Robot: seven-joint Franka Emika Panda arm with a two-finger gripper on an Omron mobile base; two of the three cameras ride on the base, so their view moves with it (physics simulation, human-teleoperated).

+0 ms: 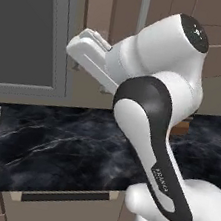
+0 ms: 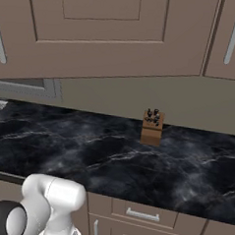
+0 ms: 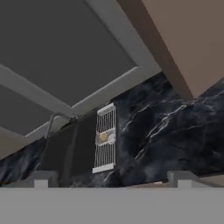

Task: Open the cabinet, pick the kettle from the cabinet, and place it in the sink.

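Black marble-look counter [image 2: 112, 158], white-veined: lies well below the gripper [image 3: 113, 177]. Gripper, two pale finger tips: spread wide, nothing between them, raised close to the wall. Cabinet [image 2: 100, 30], brown wood, recessed-panel doors: just beside and above the hand in the left base view, its long silver bar handle [image 1: 144, 9] upright behind the arm [image 1: 152, 114]; one door stands partly open. Sink [image 3: 70, 151], dark basin: far below the finger tips in the hand view, with a thin curved faucet [image 3: 51, 122] at its far edge. Dish rack [image 3: 106, 139], pale wire: touching the sink's side, holding a small round yellowish item too blurred to name. Grey-framed dark window [image 1: 24, 28]: beside the hand, behind the sink. Knife block [image 2: 152, 126], wooden, dark handles: on the counter against the wall, well apart from the gripper. Kettle: not visible.
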